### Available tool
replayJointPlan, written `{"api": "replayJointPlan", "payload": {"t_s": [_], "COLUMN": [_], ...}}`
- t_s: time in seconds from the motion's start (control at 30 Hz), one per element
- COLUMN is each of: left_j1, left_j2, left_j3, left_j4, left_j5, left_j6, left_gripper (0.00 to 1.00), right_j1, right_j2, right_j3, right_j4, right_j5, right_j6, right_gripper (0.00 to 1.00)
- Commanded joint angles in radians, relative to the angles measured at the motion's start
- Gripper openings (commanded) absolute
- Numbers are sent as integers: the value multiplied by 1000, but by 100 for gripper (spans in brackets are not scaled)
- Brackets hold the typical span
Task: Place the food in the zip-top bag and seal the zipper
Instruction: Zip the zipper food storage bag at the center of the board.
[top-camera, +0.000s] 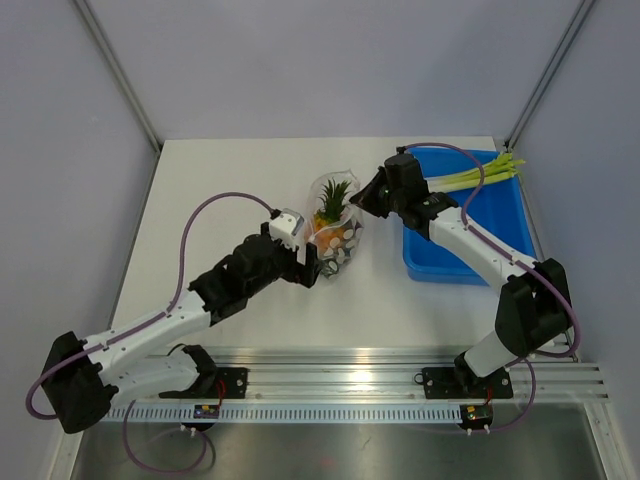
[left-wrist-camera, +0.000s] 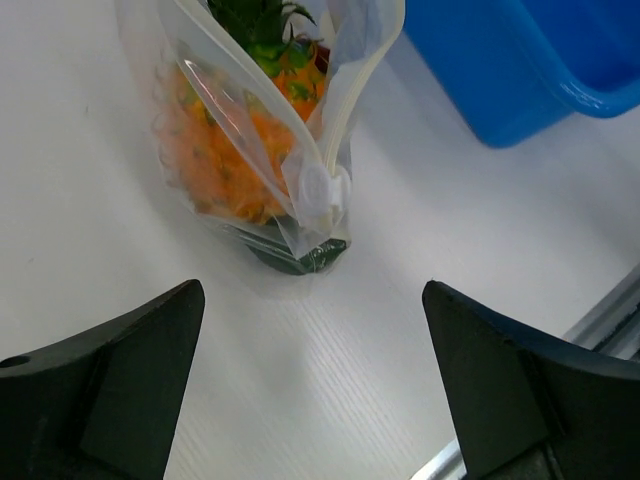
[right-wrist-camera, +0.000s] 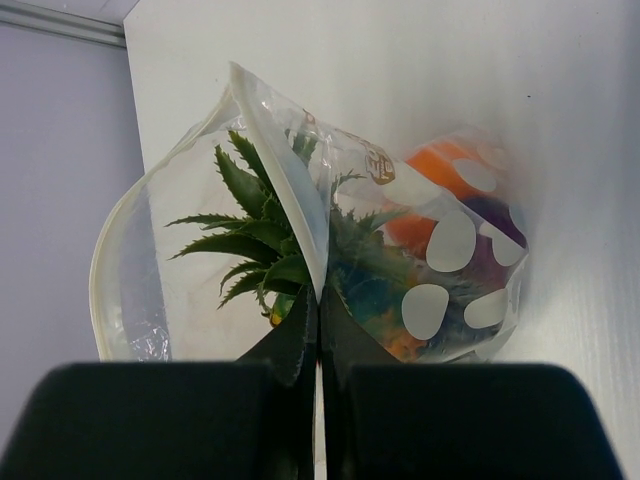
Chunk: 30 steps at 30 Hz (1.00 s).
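Your zip-top bag (top-camera: 340, 245) stands mid-frame in the top view on the bench (top-camera: 220, 200), mouth gaping and zipper (right-wrist-camera: 112, 250) unsealed. It looks like thin, crinkly, slippery film that will buckle, so take it by the stiffer zipper strip, not the walls. Inside sit the pineapple (right-wrist-camera: 260, 250), an orange piece (right-wrist-camera: 440, 165) and darker bits, likely a light load. Your right gripper (right-wrist-camera: 318, 305) is clamped on 1 side of the mouth. Your left gripper (left-wrist-camera: 312, 385) gapes wide, empty, with the bag just ahead. The blue bin (top-camera: 432, 262), right, holds green stalks (top-camera: 490, 172).
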Motion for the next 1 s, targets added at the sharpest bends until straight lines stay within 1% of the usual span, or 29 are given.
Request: {"api": "replayJointPlan", "payload": {"t_s": [0.0,0.03,0.13,0.23,0.27,0.37,0.4,0.47,0.5,0.57,0.6,0.7,0.73,0.8,0.87,0.9,0.93,0.97], "left_j1": [-25,-28,-30,-31,-33,-33,-33,-33,-33,-31,-30,-13,4,27,70,111,131,152], "left_j2": [10,36,71,108,120,116,105,85,56,19,1,-58,-74,-85,-95,-96,-96,-96], "left_j3": [-18,-18,-4,16,30,39,38,30,21,-4,-33,-53,-59,-65,-73,-74,-73,-68], "left_j4": [257,269,311,326,325,319,317,319,325,355,400,435,438,440,451,454,454,452], "left_j5": [-159,-193,-222,-214,-210,-197,-197,-196,-196,-179,-162,-84,-19,54,143,227,271,314], "left_j6": [-20,-34,-37,-26,-25,-17,-14,-2,1,26,43,101,132,165,193,204,205,210], "left_gripper": [91,87,82,75,70,59,51,41,30,15,0,0,0,0,0,0,0,0], "right_j1": [-8,-9,-9,-9,-11,-11,-11,-11,-13,-13,-11,-11,-11,-9,-11,-11,-9,-11], "right_j2": [-25,-28,-36,-48,-54,-67,-70,-79,-82,-90,-93,-116,-137,-160,-197,-221,-231,-237], "right_j3": [27,29,26,23,20,15,14,11,11,3,-2,-43,-70,-91,-107,-108,-100,-86], "right_j4": [31,30,24,16,10,7,5,2,1,10,13,24,28,35,22,13,-1,-22], "right_j5": [-15,-17,-15,-10,-6,-3,-3,-4,-6,-30,-42,-81,-93,-110,-118,-119,-115,-112], "right_j6": [-6,-6,-8,-9,-8,-6,-5,-3,-3,-5,-2,-2,-6,-41,-93,-118,-149,-216], "right_gripper": [0,0,0,0,0,0,0,0,0,0,0,0,0,2,11,20,23,27]}}
